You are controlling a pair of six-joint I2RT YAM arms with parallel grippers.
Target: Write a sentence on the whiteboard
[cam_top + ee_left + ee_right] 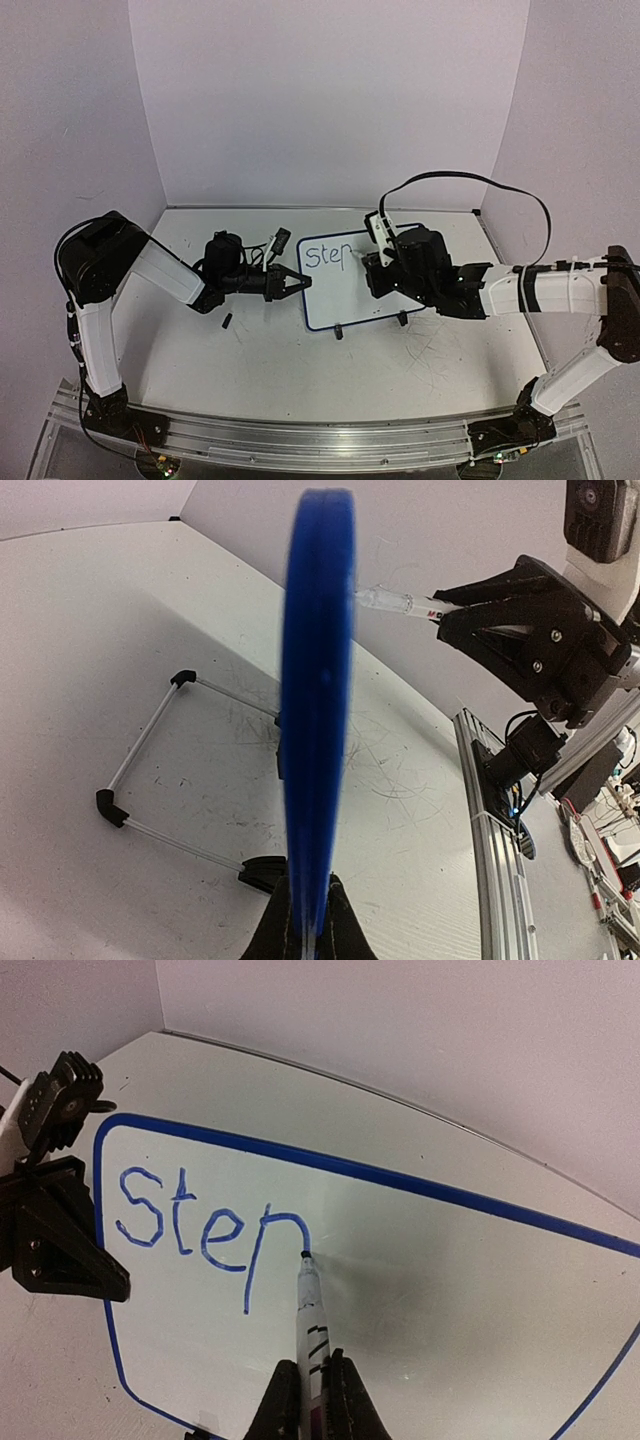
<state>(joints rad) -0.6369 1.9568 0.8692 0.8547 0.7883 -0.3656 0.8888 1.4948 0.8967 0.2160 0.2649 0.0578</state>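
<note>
Tabletop (300, 370), white, flat and scuffed with fine dark scratches, is seen carrying everything else. Two arms are counted, each of white segments with black joints: the left arm (150, 265) and the right arm (560, 290), both reaching inward to the middle. One whiteboard (345, 295) is stood near the table's centre between them, a glossy white rectangle bound by a thin blue frame with rounded corners. Two small black feet (338, 332) are seen along its near edge, and a wire stand (150, 770) of pale rods with two black corner caps is seen behind it.

The left gripper (300, 282) is closed on the board's left edge, its two black fingers (345, 935) pressed to either side of the blue frame. The right gripper (312, 1400) is clamped on one marker (308, 1310), a slim clear-bodied pen with a dark tip, which is touching the board. Of the sentence (200, 1220), one word, "Step", is written in blue strokes at the board's upper left; the tip is set at the end of the last letter's curve.

One small dark object (228, 321) is seen lying on the table below the left gripper
</note>
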